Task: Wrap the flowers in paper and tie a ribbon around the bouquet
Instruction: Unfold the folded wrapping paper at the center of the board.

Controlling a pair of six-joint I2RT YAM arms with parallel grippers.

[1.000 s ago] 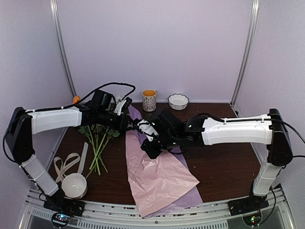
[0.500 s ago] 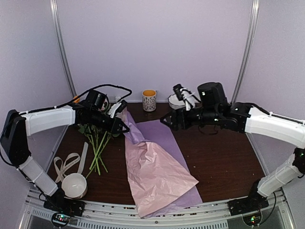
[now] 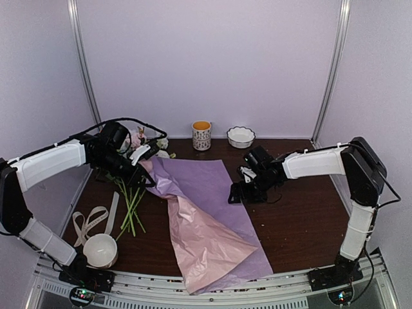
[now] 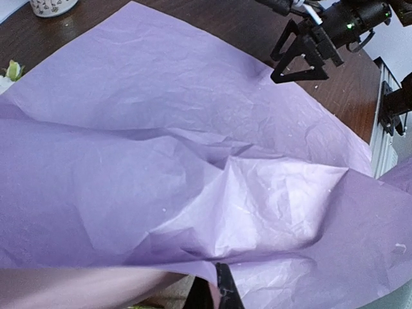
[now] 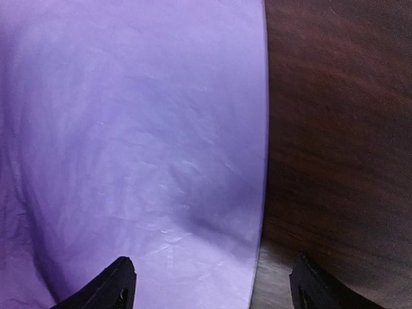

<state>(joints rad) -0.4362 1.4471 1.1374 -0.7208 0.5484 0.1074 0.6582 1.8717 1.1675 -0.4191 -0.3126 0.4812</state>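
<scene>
Across the table point(image 3: 302, 225) the paper point(image 3: 206, 193) runs far-left to near-right; left gripper point(image 3: 141, 170) pinches it, right gripper point(image 3: 241, 194) gapes.

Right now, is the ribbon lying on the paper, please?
No, the ribbon lies on the wooden table left of the paper, beside a white bowl.

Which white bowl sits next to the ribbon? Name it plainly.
The plain round bowl at the near left corner, right by the ribbon. The scalloped bowl stands at the far edge beside the cup, well away from it.
</scene>
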